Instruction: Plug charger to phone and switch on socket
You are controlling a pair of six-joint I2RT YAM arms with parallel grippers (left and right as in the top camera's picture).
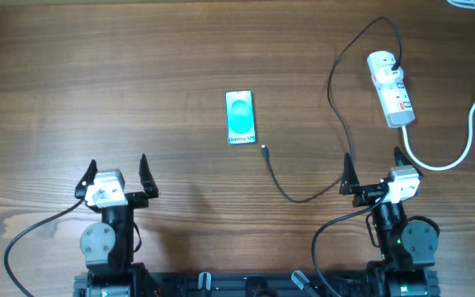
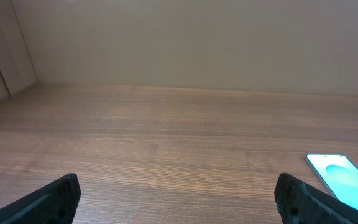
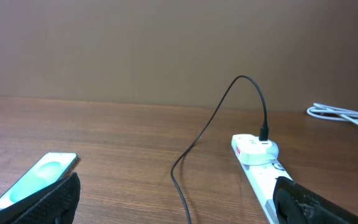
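- My left fingers (image 1: 145,176) and right fingers (image 1: 348,174) are spread, empty, ready
- Just beside the phone (image 1: 240,117) lies the cable (image 1: 264,151), unplugged
- My right sits nearest the power strip (image 1: 392,99)

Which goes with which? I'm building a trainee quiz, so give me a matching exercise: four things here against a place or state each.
1 phone
2 charger connector
3 socket
4 white cord

A loops away off the right edge
B lies unplugged just off the phone's near end
C screen lit cyan, centre
D at right, holds the charger's other end

Pairs: 1-C, 2-B, 3-D, 4-A
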